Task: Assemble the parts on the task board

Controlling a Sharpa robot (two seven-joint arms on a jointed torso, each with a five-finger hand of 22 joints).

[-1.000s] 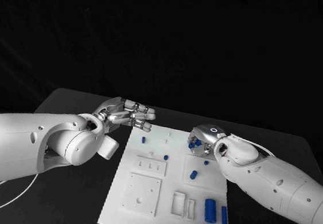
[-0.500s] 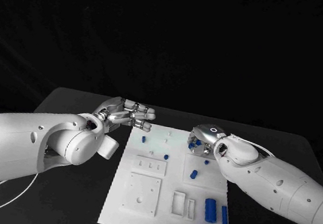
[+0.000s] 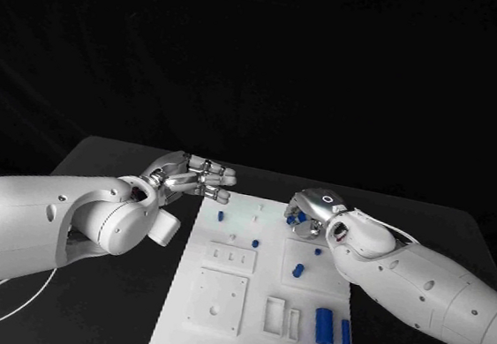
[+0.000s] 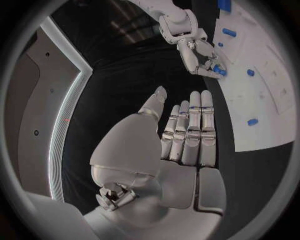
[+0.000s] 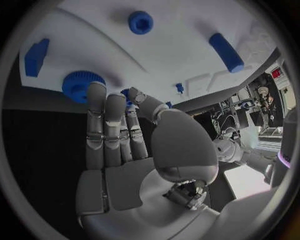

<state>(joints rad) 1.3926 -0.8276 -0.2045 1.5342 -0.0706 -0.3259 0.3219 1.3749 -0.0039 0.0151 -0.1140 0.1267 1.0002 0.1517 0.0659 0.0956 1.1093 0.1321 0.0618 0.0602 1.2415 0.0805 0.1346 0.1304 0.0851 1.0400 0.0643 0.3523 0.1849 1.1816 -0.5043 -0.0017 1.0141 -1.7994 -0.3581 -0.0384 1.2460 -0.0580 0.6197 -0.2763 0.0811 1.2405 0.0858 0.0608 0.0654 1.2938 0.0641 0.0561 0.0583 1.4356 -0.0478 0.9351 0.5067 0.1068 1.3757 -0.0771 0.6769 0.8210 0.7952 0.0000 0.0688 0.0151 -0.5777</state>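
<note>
The white task board (image 3: 225, 311) lies along the middle of the table, with blue parts scattered on it. My right hand (image 3: 317, 210) reaches down over its far right corner. In the right wrist view its thumb and a fingertip pinch a small blue part (image 5: 127, 93), right beside a blue gear (image 5: 81, 82) on the board (image 5: 162, 55). My left hand (image 3: 197, 177) hovers off the board's far left corner. The left wrist view shows that hand (image 4: 181, 145) flat, fingers straight and holding nothing, facing the right hand (image 4: 194, 47).
Two blue cylinders (image 3: 325, 323) lie at the near right of the board, with one more (image 3: 299, 268) farther up and a small one (image 3: 222, 215) near the left hand. White recessed blocks (image 3: 221, 297) sit at the near left. Black table lies on both sides.
My right hand has shifted a little to the left over the far parts. The left hand has stayed about where it was.
</note>
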